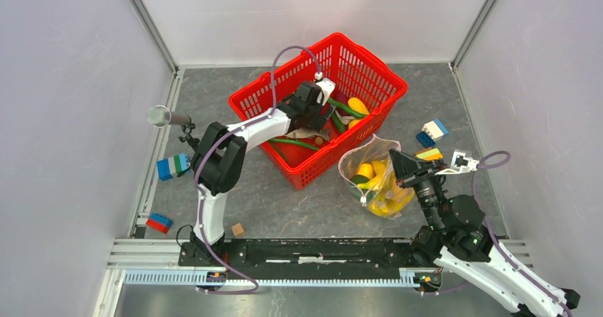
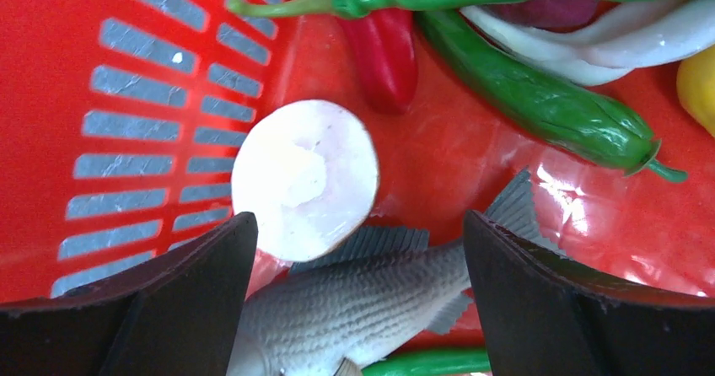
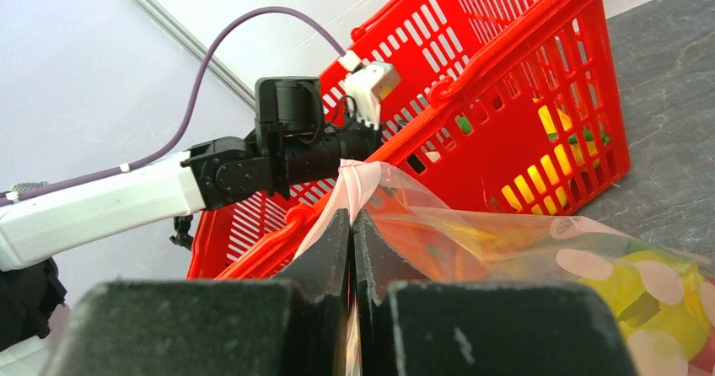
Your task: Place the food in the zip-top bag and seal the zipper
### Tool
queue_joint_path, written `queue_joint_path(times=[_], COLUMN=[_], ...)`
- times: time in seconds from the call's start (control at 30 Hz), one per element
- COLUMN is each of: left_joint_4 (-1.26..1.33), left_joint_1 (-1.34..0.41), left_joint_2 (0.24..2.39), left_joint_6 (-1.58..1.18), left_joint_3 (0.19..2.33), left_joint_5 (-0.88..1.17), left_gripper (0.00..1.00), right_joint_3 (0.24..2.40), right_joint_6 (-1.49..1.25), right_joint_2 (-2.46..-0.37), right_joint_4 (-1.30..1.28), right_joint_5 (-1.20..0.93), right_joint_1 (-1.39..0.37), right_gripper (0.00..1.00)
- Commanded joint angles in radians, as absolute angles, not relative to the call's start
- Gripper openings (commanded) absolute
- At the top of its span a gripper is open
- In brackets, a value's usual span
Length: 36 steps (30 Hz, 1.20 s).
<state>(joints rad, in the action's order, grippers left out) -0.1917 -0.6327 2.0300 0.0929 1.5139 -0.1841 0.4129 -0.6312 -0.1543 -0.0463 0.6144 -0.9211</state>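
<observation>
Left gripper (image 2: 358,228) wide open, empty, inside red basket (image 2: 143,98); toy fish (image 2: 362,304) between its jaws, white round slice (image 2: 305,178) at 11 o'clock; best turn first, then descend and close across the fish body; right gripper (image 3: 352,224) pinched tight on zip-top bag (image 1: 373,171) rim, at basket's 5 o'clock.

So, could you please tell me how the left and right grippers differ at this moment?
The left gripper is open and empty; the right gripper is shut on the edge of the zip-top bag. The left one is inside the red basket, above a toy fish; the right one is outside it. Both have black fingers.
</observation>
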Motion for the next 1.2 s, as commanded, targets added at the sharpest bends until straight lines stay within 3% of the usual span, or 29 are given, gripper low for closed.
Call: queue_joint_path(times=[0.0, 0.53, 0.93, 1.17], left_joint_4=[-0.168, -0.317, -0.365, -0.359], left_joint_1=[-0.648, -0.637, -0.638, -0.638], left_joint_2=[2.078, 2.219, 2.133, 1.939], left_joint_6=[0.233, 0.26, 0.206, 0.144], left_joint_3=[1.591, 1.701, 1.693, 1.609], left_joint_5=[-0.234, -0.308, -0.282, -0.184], left_gripper=[0.95, 0.75, 0.2, 0.17], right_joint_3=[0.454, 0.455, 0.449, 0.449], right_joint_6=[-0.616, -0.624, -0.631, -0.638], right_joint_2=[-0.158, -0.136, -0.101, -0.113], right_joint_4=[-0.03, -0.053, -0.071, -0.07], right_joint_5=[0.636, 0.645, 0.644, 0.636], right_joint_1=[-0.926, -0.926, -0.925, -0.925], right_gripper=[0.06, 0.06, 0.06, 0.06])
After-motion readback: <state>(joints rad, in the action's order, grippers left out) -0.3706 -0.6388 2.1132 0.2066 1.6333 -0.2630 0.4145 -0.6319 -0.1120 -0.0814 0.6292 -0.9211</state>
